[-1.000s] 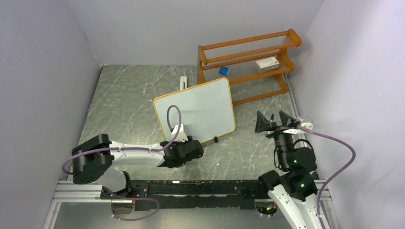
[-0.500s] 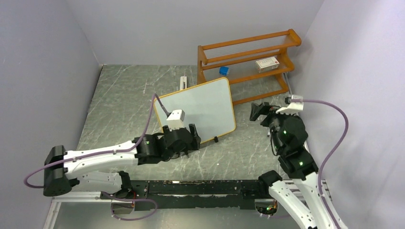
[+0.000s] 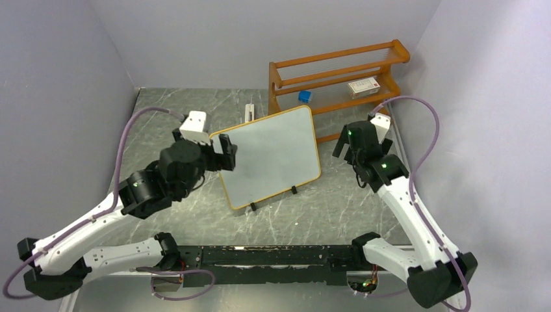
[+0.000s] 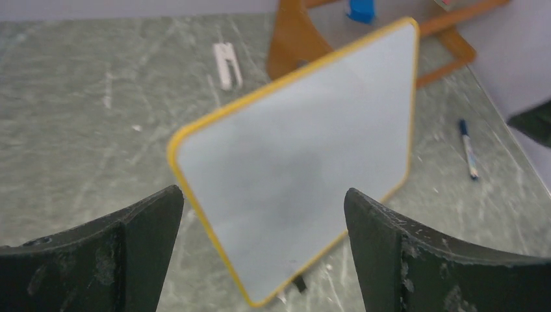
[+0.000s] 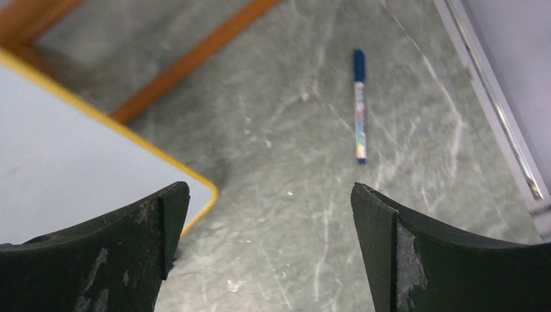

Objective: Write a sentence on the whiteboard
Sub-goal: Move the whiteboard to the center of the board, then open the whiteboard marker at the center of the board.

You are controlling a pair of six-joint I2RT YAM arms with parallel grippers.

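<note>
Whiteboard [image 3: 273,153] propped on its feet mid-table [image 3: 169,130], tilted back for writing; blank, no sentence yet. Left gripper [image 4: 262,195] spread wide, facing board near its left edge, rising away from it. Right gripper [image 5: 269,188] spread, empty, above marker [image 5: 359,107] lying rt of board, prob. for pickup.

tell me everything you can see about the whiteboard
The whiteboard is a rectangular white panel with rounded corners and a thin yellowish, wood-like frame. Its surface looks blank, with no writing showing. It stands propped at a tilt on small black feet on the grey marbled table, just in front of the orange rack. Nothing is gripping it.
</note>
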